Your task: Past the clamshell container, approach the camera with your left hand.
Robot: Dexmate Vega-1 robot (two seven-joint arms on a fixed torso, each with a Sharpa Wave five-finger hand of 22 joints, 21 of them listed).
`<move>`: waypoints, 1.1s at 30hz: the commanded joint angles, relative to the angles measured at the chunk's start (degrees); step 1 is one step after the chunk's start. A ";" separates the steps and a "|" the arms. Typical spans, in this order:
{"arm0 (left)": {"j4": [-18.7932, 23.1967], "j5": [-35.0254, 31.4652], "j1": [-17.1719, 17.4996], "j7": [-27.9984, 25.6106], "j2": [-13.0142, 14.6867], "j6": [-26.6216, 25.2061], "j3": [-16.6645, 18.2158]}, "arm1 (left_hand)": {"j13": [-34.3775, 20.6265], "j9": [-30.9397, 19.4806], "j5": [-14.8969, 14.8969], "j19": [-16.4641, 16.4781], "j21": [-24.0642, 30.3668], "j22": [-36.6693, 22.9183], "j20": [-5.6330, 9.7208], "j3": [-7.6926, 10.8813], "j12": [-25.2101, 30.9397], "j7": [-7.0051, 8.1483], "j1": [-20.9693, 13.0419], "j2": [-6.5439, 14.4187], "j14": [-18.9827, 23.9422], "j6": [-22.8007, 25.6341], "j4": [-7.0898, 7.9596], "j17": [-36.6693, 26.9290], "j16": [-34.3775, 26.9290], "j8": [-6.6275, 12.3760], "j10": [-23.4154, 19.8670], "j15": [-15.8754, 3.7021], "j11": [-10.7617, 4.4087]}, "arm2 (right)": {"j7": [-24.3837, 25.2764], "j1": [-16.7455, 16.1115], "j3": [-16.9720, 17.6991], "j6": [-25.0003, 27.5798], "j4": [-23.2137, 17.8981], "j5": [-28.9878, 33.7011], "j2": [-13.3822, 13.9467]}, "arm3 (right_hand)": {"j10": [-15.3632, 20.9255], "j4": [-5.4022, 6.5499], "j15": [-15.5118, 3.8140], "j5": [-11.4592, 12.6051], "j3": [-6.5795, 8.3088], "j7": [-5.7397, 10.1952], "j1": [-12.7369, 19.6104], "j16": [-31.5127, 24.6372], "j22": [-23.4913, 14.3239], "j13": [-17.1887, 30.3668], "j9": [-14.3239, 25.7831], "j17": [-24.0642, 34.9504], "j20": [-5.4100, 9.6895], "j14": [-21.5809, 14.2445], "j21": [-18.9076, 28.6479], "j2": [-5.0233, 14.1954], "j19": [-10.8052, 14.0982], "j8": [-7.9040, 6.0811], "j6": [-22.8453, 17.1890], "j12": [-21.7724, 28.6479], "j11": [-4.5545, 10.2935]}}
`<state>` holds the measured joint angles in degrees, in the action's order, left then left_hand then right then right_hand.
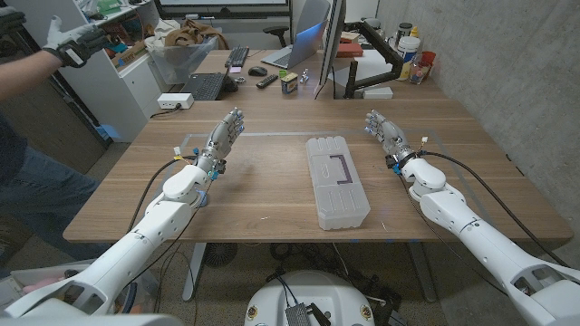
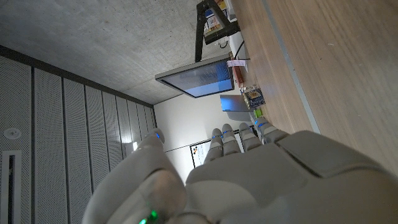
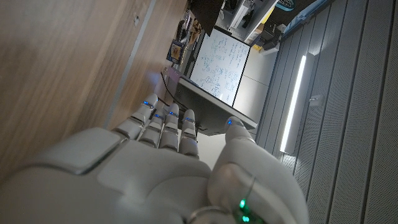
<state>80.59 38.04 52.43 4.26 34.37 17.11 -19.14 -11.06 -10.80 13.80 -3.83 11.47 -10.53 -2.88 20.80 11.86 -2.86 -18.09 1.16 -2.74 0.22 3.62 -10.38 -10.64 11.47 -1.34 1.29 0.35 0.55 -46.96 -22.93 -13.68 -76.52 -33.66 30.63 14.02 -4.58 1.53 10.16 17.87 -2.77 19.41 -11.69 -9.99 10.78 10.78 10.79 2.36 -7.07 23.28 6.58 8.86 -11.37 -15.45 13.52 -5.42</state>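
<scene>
Between empty hands, clamshell container (image 1: 337, 181), table (image 1: 272, 195) centre

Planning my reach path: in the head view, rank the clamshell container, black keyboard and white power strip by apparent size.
1. clamshell container, clearly largest.
2. black keyboard.
3. white power strip, smallest.
The keyboard and strip lie farther from the camera, so their true sizes are unsure.

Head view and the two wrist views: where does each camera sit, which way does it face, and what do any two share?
Head view: on the robot's head, looking down at the wooden table, clamshell container and both arms; left hand, right hand.
Left wrist view: on the left wrist, along the left hand toward a monitor.
Right wrist view: on the right wrist, along the right hand toward a monitor back.
Shared: all show tabletop and desk clutter beyond.
</scene>
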 commanded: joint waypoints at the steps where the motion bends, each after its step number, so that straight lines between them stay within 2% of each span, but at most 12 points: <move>1: 2.69 -0.67 2.36 -1.05 1.81 0.84 1.05 | -0.18 -0.09 0.08 -0.18 0.27 -0.08 -0.18 0.34 0.42 0.05 -0.97 -0.05 0.20 0.39 -0.25 -0.18 -0.44 0.30 -0.59 0.04 0.12 | 0.44 0.14 -0.30 0.47 -0.47 0.83 0.33 | 0.30 -0.10 0.02 0.25 0.07 0.43 0.44 0.09 -0.22 0.15 0.17 0.24 0.37 -0.56 -0.33 0.07 0.48 -0.09 -0.13 -0.26 0.06; 5: 3.93 -2.11 3.00 -2.40 2.74 0.50 1.08 | -0.18 -0.09 0.03 -0.20 0.26 -0.08 -0.28 0.46 0.47 0.18 -1.31 0.04 0.29 0.46 -0.46 -0.17 -0.44 0.32 -0.76 0.04 0.03 | 1.11 0.29 -0.74 0.81 -0.66 1.80 0.44 | 0.39 -0.08 0.05 0.25 0.05 0.41 0.40 0.10 -0.23 0.15 0.17 0.27 0.37 -0.55 -0.43 0.15 0.51 -0.08 -0.14 -0.24 -0.24; 13: 3.86 -2.43 3.28 -2.07 3.23 0.81 1.16 | -0.18 -0.10 -0.06 -0.43 0.19 -0.07 -0.89 0.68 0.50 0.24 -1.98 0.16 0.47 0.52 -0.90 -0.14 -0.45 0.33 -0.93 -0.06 -0.14 | 0.98 0.47 -0.85 0.87 -0.55 1.86 0.33 | 0.39 -0.14 0.01 0.25 0.02 0.42 0.42 0.12 -0.24 0.15 0.18 0.25 0.30 -0.58 -0.60 0.13 0.52 -0.07 -0.16 -0.27 -0.12; 33: 4.82 -1.84 5.99 -1.39 5.70 2.35 3.38 | -0.19 -0.12 -0.26 -0.38 0.25 -0.08 -1.01 1.01 0.49 0.37 -3.24 0.22 0.67 0.62 -1.79 -0.12 -0.40 0.33 -1.06 -0.03 -0.06 | 1.57 0.79 -1.11 1.66 -0.58 2.32 0.28 | 0.49 -0.15 -0.01 0.25 -0.07 0.52 0.30 0.19 -0.25 0.16 0.19 0.28 0.29 -0.60 -1.02 0.20 0.70 -0.04 -0.19 -0.31 -0.11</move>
<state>84.70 35.86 57.12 2.52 38.81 18.75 -16.88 -11.06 -10.79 13.60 -4.13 11.47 -10.53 -3.59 21.66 12.10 -2.55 -20.71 1.37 -2.09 0.52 2.27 -10.40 -10.64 11.47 -2.01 1.34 0.41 1.86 -46.41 -23.80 -12.38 -77.24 -31.64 31.03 14.01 -4.57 1.32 10.16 17.88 -2.76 19.41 -11.69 -9.99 10.78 10.77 10.79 2.05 -7.28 22.39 6.58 9.17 -11.37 -15.44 13.52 -5.42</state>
